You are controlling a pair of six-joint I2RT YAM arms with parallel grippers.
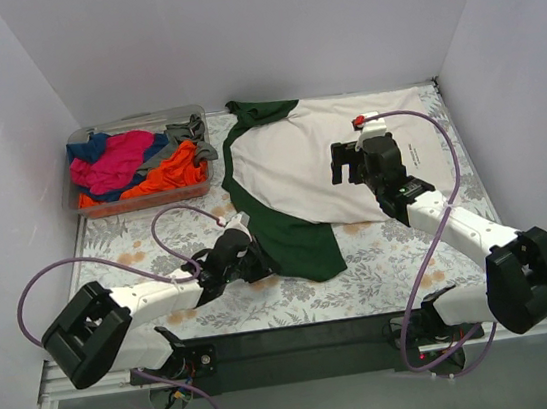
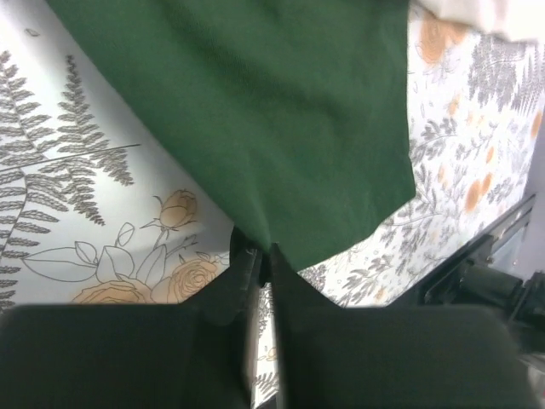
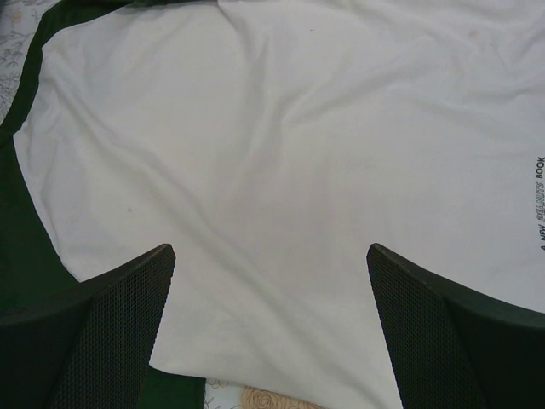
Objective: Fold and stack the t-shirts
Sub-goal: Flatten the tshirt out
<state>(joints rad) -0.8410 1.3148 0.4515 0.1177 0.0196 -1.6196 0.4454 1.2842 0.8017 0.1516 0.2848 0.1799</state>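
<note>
The large cream t-shirt (image 1: 293, 162) with dark green sleeves and collar lies spread on the table's middle and back. Its near dark green sleeve (image 1: 304, 241) reaches toward the front. My left gripper (image 1: 253, 260) is shut on the edge of that sleeve (image 2: 281, 119), low by the table. My right gripper (image 1: 347, 163) is open and empty, hovering over the cream body (image 3: 281, 170); small dark print (image 3: 539, 200) shows at the right edge. Magenta, orange, blue and grey t-shirts (image 1: 137, 164) lie heaped in the bin.
A clear plastic bin (image 1: 194, 114) stands at the back left. The table has a floral cover (image 1: 392, 259). White walls close in the left, back and right sides. Purple cables loop from both arms.
</note>
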